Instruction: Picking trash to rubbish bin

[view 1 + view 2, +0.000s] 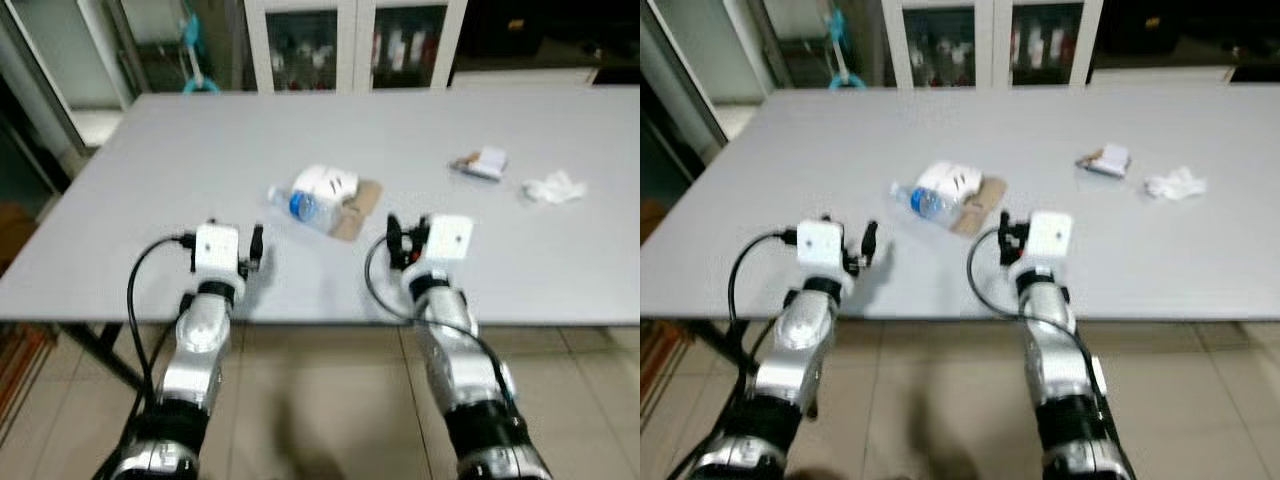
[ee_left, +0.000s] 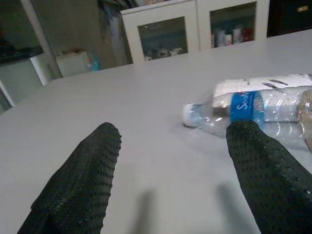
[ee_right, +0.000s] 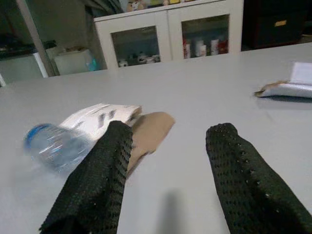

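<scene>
The left gripper and right gripper were held spread and empty above the near edge of the grey table. Just beyond them lay a clear blue-labelled plastic bottle, touching a white paper bag.

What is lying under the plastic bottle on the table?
The plastic bottle overlaps a white paper bag and brown cardboard piece. Whether anything else lies beneath is hidden.

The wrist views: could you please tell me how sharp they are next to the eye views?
Left wrist view: bottle label crisp, fingers sharp. Right wrist view: bottle soft and smeared, cabinet clear. Eye views: mildly blurred throughout, tissue washed out, no harsh glare.
</scene>
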Robot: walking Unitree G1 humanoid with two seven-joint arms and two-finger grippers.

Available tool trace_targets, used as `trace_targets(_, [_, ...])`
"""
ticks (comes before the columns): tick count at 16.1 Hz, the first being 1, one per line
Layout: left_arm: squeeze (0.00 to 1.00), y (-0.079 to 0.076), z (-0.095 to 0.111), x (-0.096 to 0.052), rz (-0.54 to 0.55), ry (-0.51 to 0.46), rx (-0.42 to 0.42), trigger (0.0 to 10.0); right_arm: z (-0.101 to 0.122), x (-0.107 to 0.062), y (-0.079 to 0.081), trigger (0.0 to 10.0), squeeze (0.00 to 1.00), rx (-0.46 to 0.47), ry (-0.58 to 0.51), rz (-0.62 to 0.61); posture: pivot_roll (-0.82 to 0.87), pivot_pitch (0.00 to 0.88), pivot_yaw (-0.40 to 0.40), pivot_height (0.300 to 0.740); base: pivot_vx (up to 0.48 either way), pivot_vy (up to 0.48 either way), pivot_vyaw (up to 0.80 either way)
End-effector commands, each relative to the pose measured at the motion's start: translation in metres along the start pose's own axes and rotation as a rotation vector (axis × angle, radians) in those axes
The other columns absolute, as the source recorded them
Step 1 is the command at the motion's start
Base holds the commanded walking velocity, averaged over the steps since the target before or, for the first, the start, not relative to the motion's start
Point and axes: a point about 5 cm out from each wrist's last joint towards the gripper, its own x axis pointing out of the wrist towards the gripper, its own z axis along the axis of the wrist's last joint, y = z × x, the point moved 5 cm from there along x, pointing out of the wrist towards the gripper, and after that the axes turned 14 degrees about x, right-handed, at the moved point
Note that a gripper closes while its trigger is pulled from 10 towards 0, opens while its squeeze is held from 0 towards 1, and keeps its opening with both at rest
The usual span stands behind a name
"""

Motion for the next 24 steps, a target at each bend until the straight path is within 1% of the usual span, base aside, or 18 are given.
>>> trace_targets(1, [0.00, -0.007, 0.007, 0.002, -0.022, -0.017, -0.007, 10.0, 0.005, 0.000, -0.007, 10.0, 0.00, -0.006, -0.015, -0.015, 0.04, 0.042, 0.051, 0.740, 0.480, 0.000, 0.00])
trace_targets(10, [0.00, -0.004, 0.017, 0.006, -0.016, -0.044, -0.010, 10.0, 0.007, 0.000, -0.007, 10.0, 0.00, 0.003, -0.027, -0.018, 0.05, 0.033, 0.053, 0.740, 0.480, 0.000, 0.00])
trace_targets(12, [0.00, -0.004, 0.023, 0.007, -0.016, -0.062, -0.011, 10.0, 0.009, -0.001, -0.007, 10.0, 0.00, 0.008, -0.038, -0.020, 0.05, 0.030, 0.055, 0.740, 0.480, 0.000, 0.00])
trace_targets(14, [0.00, -0.003, 0.043, 0.011, -0.023, -0.131, -0.003, 10.0, 0.017, 0.000, -0.006, 10.0, 0.00, 0.013, -0.074, -0.018, 0.04, 0.028, 0.058, 0.740, 0.412, 0.000, 0.00])
trace_targets(15, [0.00, -0.003, 0.058, 0.013, -0.036, -0.189, 0.008, 10.0, 0.022, 0.001, -0.006, 10.0, 0.00, 0.018, -0.091, -0.019, 0.04, 0.028, 0.060, 0.740, 0.000, 0.000, 0.00])
trace_targets(16, [0.00, -0.004, 0.069, 0.015, -0.048, -0.223, 0.006, 10.0, 0.023, 0.001, -0.007, 10.0, 0.00, 0.018, -0.094, -0.021, 0.04, 0.027, 0.060, 0.740, 0.000, 0.000, 0.00])
trace_targets(17, [0.00, -0.005, 0.073, 0.016, -0.057, -0.233, 0.007, 10.0, 0.023, 0.001, -0.007, 10.0, 0.00, 0.017, -0.094, -0.021, 0.04, 0.028, 0.060, 0.740, 0.000, 0.000, 0.00])
trace_targets(18, [0.00, -0.006, 0.080, 0.018, -0.078, -0.247, -0.005, 10.0, 0.023, 0.001, -0.006, 10.0, 0.00, 0.017, -0.094, -0.022, 0.04, 0.029, 0.059, 0.740, 0.000, 0.000, 0.00])
trace_targets(19, [0.00, -0.006, 0.094, 0.020, -0.111, -0.284, -0.028, 10.0, 0.023, 0.002, -0.006, 10.0, 0.00, 0.017, -0.094, -0.022, 0.05, 0.032, 0.058, 0.740, 0.000, 0.000, 0.00])
trace_targets(20, [0.00, -0.005, 0.110, 0.023, -0.157, -0.328, -0.028, 10.0, 0.023, 0.002, -0.006, 10.0, 0.00, 0.018, -0.094, -0.022, 0.05, 0.033, 0.058, 0.740, 0.000, 0.000, 0.00])
trace_targets(21, [0.00, 0.001, 0.126, 0.027, -0.186, -0.374, -0.010, 10.0, 0.023, 0.002, -0.006, 10.0, 0.00, 0.018, -0.093, -0.022, 0.05, 0.033, 0.059, 0.740, 0.000, 0.000, 0.00])
trace_targets(22, [0.00, 0.009, 0.144, 0.032, -0.227, -0.425, 0.028, 10.0, 0.023, 0.003, -0.005, 10.0, 0.00, 0.018, -0.092, -0.022, 0.05, 0.033, 0.059, 0.740, 0.000, 0.000, 0.00])
trace_targets(23, [0.00, 0.013, 0.157, 0.035, -0.282, -0.463, 0.079, 10.0, 0.023, 0.003, -0.005, 10.0, 0.00, 0.019, -0.092, -0.022, 0.05, 0.033, 0.059, 0.740, 0.000, 0.000, 0.00])
trace_targets(24, [0.00, 0.014, 0.163, 0.035, -0.323, -0.480, 0.100, 10.0, 0.023, 0.003, -0.005, 10.0, 0.00, 0.019, -0.092, -0.022, 0.06, 0.033, 0.059, 0.740, 0.000, 0.000, 0.00])
